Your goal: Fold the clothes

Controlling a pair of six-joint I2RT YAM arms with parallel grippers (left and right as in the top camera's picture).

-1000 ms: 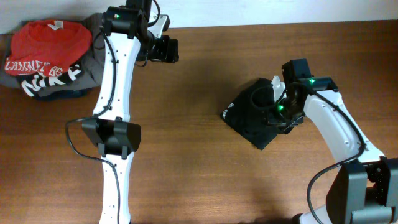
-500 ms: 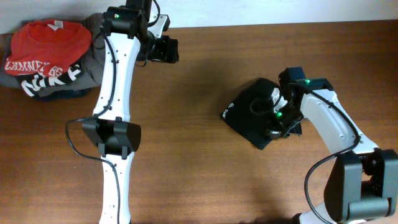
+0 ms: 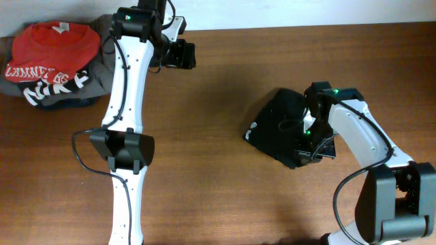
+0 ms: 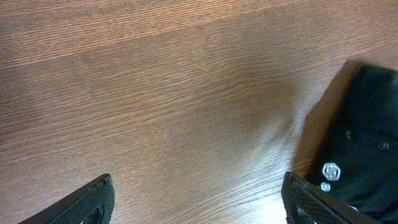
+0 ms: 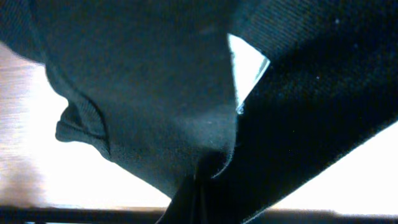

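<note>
The clothes (image 3: 276,122), a black garment with a small white logo (image 3: 252,126), lie bunched on the wooden table right of centre. My right gripper (image 3: 308,144) sits at the garment's near right edge, shut on a pinch of the black fabric. In the right wrist view the black cloth (image 5: 155,93) fills the frame and gathers into a fold between the jaws at the bottom centre, with a white tag (image 5: 245,68) showing. My left gripper (image 3: 181,54) hovers open over bare wood at the far left, well away from the garment. Its fingertips (image 4: 93,200) stand wide apart with nothing between them.
A pile with a red shirt (image 3: 48,42) with white lettering and a grey garment (image 3: 102,68) lies at the table's far left corner. The left arm (image 3: 126,102) stretches from the near edge to the far edge. The black garment shows at the left wrist view's right.
My right gripper has shut on the garment's edge and moved toward the near side, dragging that edge of the black fabric with it. The left arm has not moved.
</note>
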